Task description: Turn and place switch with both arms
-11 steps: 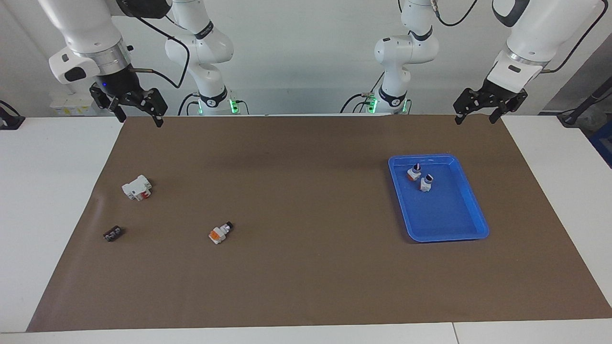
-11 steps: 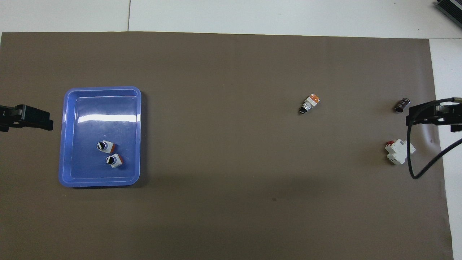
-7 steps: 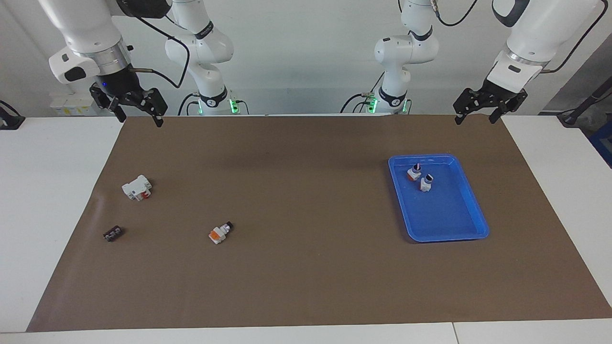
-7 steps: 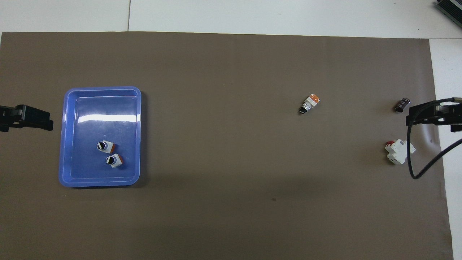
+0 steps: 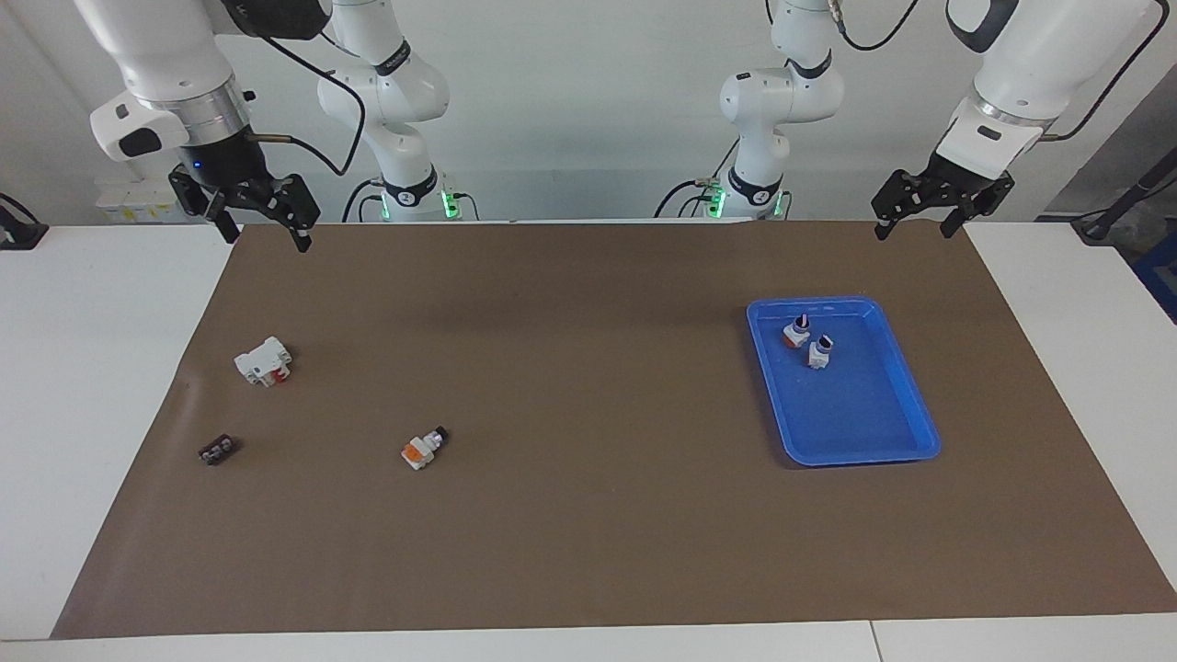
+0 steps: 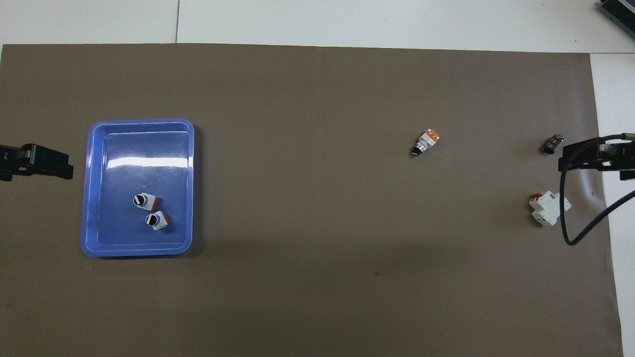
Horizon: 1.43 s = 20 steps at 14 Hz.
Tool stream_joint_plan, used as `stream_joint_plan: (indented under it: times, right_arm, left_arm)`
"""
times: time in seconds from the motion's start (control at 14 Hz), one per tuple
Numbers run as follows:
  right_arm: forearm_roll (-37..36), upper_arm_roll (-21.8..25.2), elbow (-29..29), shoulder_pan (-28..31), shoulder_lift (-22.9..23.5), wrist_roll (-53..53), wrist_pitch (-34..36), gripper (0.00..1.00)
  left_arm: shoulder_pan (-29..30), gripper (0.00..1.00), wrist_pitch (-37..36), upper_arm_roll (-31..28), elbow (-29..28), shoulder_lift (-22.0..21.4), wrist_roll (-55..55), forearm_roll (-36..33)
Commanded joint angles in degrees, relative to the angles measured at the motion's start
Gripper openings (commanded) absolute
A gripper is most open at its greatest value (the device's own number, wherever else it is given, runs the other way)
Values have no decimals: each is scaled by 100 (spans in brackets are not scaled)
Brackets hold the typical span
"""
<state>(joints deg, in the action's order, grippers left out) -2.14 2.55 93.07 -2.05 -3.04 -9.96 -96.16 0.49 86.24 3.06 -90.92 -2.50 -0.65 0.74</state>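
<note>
While nothing's being touched yet, looks like a pretty deliberate layout. Big brown mat [image 5: 588, 552] covering most of the table, probably for grip and contrast. Two white arms parked up at their own end, one per side: right arm [image 5: 156, 55] and left arm [image 5: 1021, 55], both waiting, leaving the middle free.

Blue tray [image 5: 919, 432] sitting toward the left arm's end, so presumably the drop-off spot; already has two switches in the tray [image 6: 151, 210] standing knob-up, close together, in the part nearer the robots.

Right gripper [image 5: 260, 232] hanging over the mat's edge at its own end, about halfway along, fingers spread, holding nothing. Left gripper [image 5: 912, 227] same deal above the middle of the mat's edge at its end, fingers apart and empty.

Then the loose switch [image 5: 424, 448], lying on its side on the mat, well apart from the tray, toward the right arm's end. Guessing that's why both arms are needed: pick up, flip upright, pass across.

Also a white block with a red part [image 5: 263, 360] and a tiny black piece [image 5: 217, 450], farther out toward that end, not part of this.
</note>
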Motion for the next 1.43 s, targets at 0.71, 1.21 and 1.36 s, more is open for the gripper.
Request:
stream_joint_plan:
  times: [0.71,1.21,1.36]
  right_arm:
    - [-49,-52,1046,-780,2491,-2983,-4392,100]
    - [-41,-52,1125,-982,3072,-3847,-4534,100]
    - [-41,-61,1125,-868,3108,-3734,-4473,88]
  left_arm:
    - [47,100,59,37,-181,-163,-58,-109]
    - [47,100,59,37,-181,-163,-58,-109]
    - [47,100,59,37,-181,-155,-58,-109]
